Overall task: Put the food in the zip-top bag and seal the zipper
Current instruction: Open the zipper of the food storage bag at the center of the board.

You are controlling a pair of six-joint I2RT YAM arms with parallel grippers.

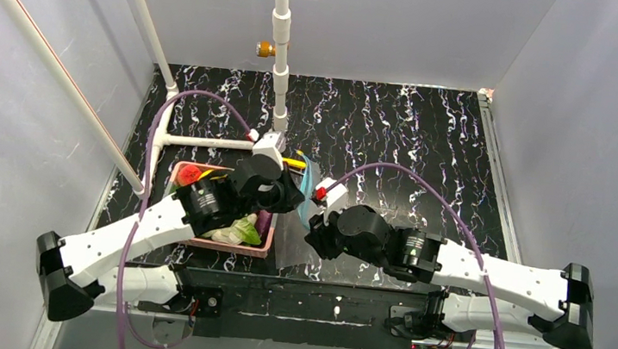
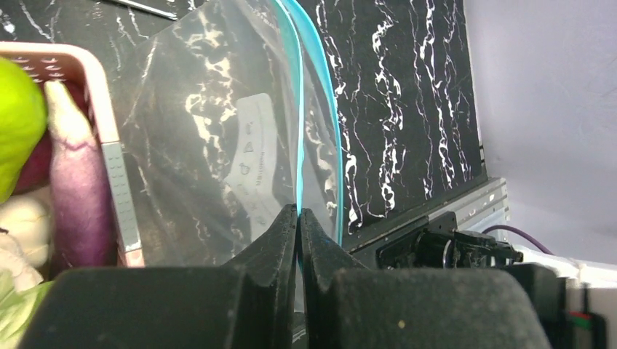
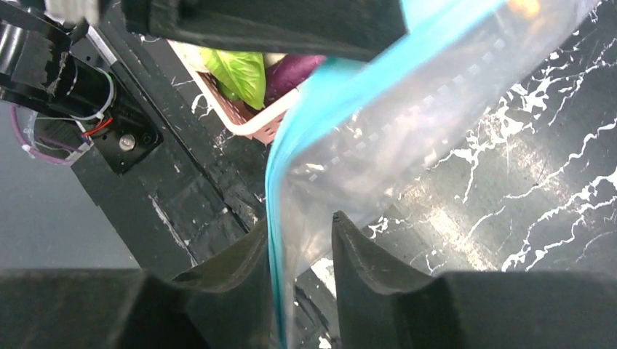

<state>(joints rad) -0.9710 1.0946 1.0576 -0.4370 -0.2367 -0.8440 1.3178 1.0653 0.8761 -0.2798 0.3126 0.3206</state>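
The clear zip-top bag [image 1: 292, 238] hangs upright between the two grippers, right of the basket. My left gripper [image 2: 299, 218] is shut on one lip of its teal zipper [image 2: 300, 131]; the other lip bows away, leaving the mouth parted. My right gripper [image 3: 302, 233] is open, with the zipper [image 3: 287, 160] lying against its left finger and the bag [image 3: 407, 131] passing through the gap. The food lies in the pink basket [image 2: 109, 145]: a green pear [image 2: 18, 123], a purple oblong piece [image 2: 73, 189] and a leafy head [image 3: 240, 73]. In the top view both grippers [image 1: 286, 196] [image 1: 317, 232] flank the bag.
The pink basket [image 1: 256, 250] stands at the near left, under the left arm. A white pipe frame [image 1: 279, 50] rises behind it, with a crossbar [image 1: 205, 140] on the table. A yellow-handled tool [image 1: 294, 162] lies just beyond the bag. The table's near edge rail [image 2: 436, 211] is close.
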